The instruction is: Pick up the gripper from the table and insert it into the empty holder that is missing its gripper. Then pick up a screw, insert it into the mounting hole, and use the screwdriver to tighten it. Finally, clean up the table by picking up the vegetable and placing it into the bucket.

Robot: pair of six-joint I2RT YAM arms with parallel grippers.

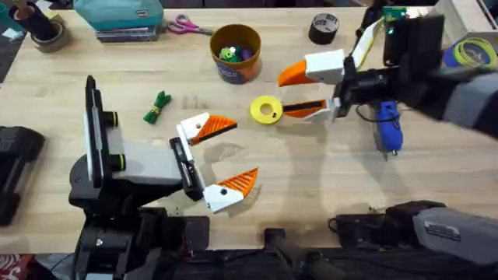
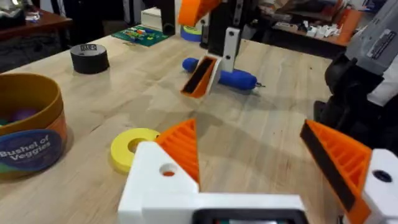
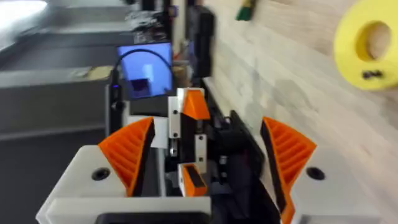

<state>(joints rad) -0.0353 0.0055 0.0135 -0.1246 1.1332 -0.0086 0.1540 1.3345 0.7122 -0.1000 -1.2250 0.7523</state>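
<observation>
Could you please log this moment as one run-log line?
left gripper: open, empty | right gripper: open, beside yellow disc | screwdriver: on table | vegetable: on table, outside bucket

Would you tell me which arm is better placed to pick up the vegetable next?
Probably the left. The vegetable lies on the left half of the table, close to the left gripper, whose fingers are open. The right gripper hangs to the right of the bucket.

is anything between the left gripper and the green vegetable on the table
Nothing visible. The vegetable lies alone on bare table left of the open left gripper, with only wood between them. The bucket stands farther back, also unobstructed.
</observation>
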